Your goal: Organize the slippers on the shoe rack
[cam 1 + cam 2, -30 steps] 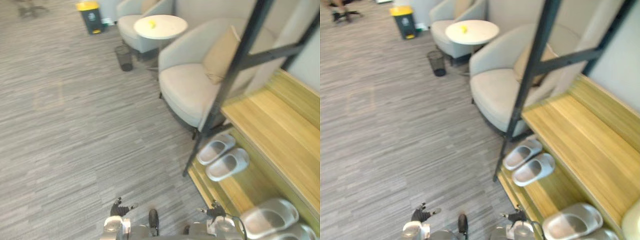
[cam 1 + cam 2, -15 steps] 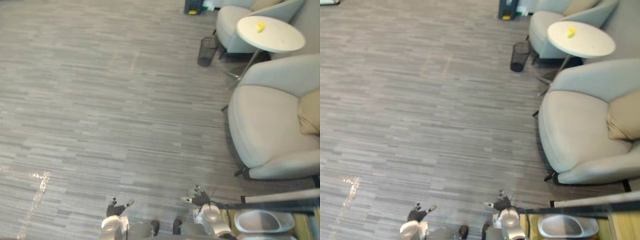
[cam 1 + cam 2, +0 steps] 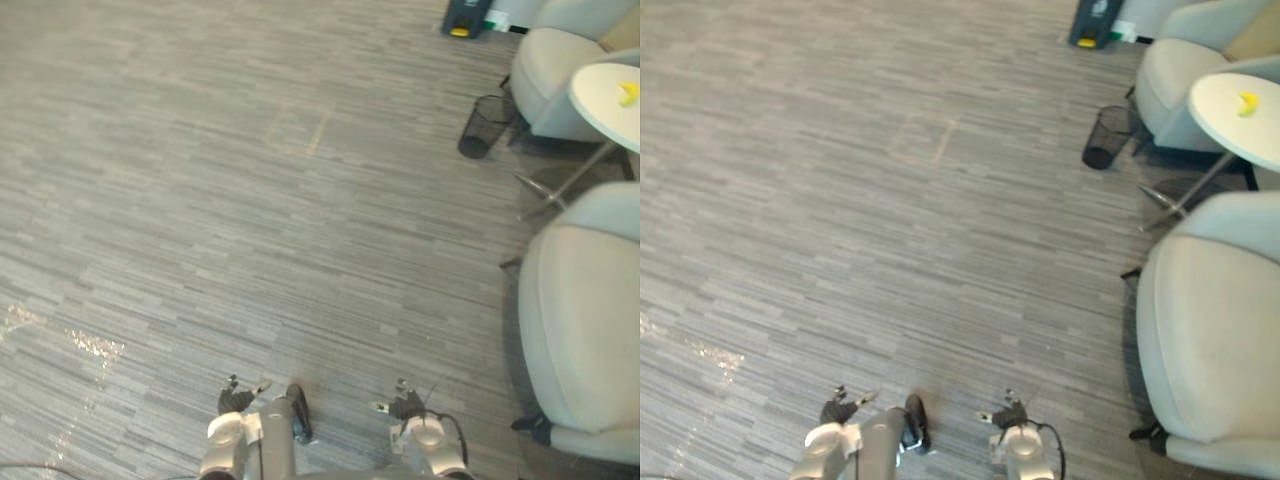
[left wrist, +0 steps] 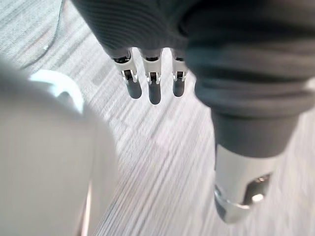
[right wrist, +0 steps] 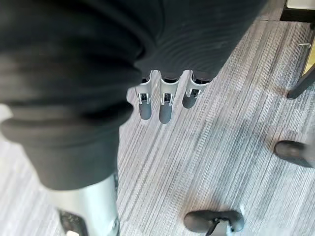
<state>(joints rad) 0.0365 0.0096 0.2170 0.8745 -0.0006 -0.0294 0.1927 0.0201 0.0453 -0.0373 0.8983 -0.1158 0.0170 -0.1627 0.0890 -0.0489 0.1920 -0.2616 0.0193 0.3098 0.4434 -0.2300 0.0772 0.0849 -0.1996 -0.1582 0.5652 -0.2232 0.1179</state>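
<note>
My left hand (image 3: 236,400) hangs low over the grey striped floor, near the bottom of the left eye view. In the left wrist view its fingers (image 4: 153,89) point straight down and the thumb (image 4: 240,196) stands apart, with nothing held. My right hand (image 3: 405,406) hangs at the same height further right. Its fingers (image 5: 165,106) are also straight over bare floor, and it holds nothing.
A light grey armchair (image 3: 585,330) stands at the right. Behind it are a round white side table (image 3: 605,100) with a small yellow thing (image 3: 628,93), a black mesh waste basket (image 3: 482,125), a second armchair (image 3: 560,60) and a dark bin (image 3: 468,15). Open carpet lies ahead and left.
The camera has swung left: the shoe rack and its grey slippers, seen at the right before, have left the picture. Both hands stay low and open.
</note>
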